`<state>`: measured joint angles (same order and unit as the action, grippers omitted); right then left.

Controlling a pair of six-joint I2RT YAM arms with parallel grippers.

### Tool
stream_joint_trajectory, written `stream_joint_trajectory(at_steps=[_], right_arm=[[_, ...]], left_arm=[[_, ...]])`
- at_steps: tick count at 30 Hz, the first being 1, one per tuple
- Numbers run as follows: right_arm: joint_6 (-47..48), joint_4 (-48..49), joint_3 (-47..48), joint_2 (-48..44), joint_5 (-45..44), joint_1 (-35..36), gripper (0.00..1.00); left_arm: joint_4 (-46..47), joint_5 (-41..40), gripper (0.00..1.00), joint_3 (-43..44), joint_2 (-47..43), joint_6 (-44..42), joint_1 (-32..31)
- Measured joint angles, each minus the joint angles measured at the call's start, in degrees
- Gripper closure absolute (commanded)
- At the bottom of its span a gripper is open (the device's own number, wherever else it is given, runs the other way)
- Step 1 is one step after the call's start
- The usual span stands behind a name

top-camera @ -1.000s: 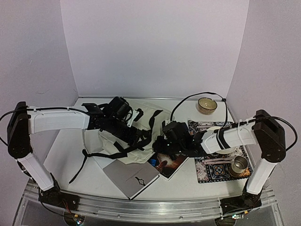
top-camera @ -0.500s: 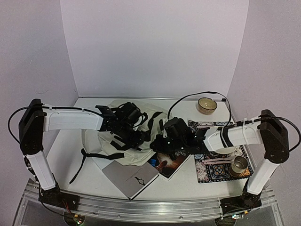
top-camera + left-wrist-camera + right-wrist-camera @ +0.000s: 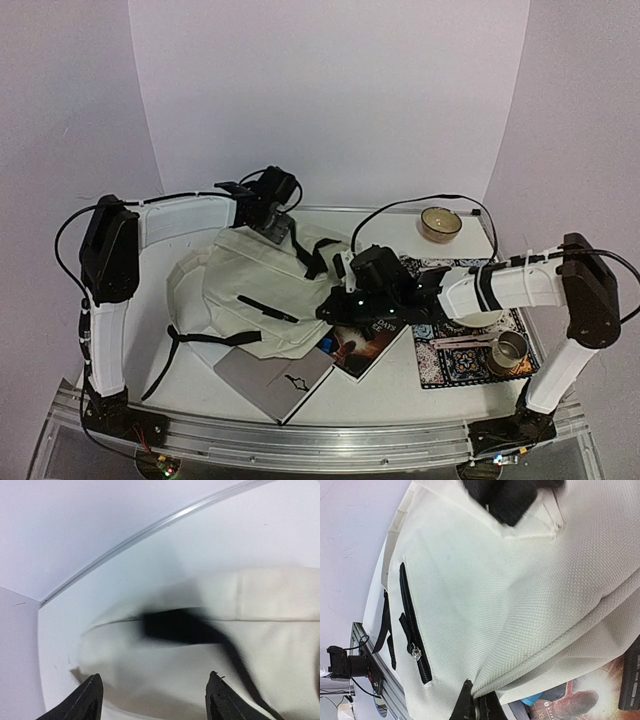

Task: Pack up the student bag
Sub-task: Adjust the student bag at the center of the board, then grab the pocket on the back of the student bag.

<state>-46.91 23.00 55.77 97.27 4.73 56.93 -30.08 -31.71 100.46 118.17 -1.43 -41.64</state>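
From above, the left gripper [image 3: 274,218] has swung up and back to the upper middle of the frame, where a second ago it sat low among the straps at centre left. With that pull the student bag [image 3: 250,290] has gone from a bunched heap to a broad cream sheet across the left centre of the table [image 3: 150,300], its front zipper now showing. The right gripper [image 3: 335,308] has edged a little leftward and stays at the bag's right edge. Below the bag a grey laptop [image 3: 280,380] and a dark-covered book [image 3: 365,345] lie partly tucked under it. At right are a bowl [image 3: 440,222] and a metal cup [image 3: 510,350], the cup on a patterned mat [image 3: 455,368]. In the left wrist view the jaws stand apart at the bottom of the frame with nothing between them. The blurred bag and a black strap [image 3: 175,627] lie beyond, so this side looks released. In the right wrist view the right gripper [image 3: 476,705] is clenched on the bag's seam at bottom centre. The zipper pocket [image 3: 412,635] runs down the left. The bag now looks laid out for opening, with nothing packed yet.
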Motion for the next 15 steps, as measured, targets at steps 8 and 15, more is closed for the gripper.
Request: stream_joint_trajectory(at_steps=[8,15], right_arm=[[1.6,-1.13,-0.01,-1.44,0.44,-0.95,1.0],[3.01,-1.76,-0.02,-1.44,2.81,-4.1,1.0]], left_arm=[[-0.01,-2.74,0.17,0.21,-0.03,-1.48,4.95],[-2.2,5.39,0.16,-9.63,-7.83,3.09,3.99]])
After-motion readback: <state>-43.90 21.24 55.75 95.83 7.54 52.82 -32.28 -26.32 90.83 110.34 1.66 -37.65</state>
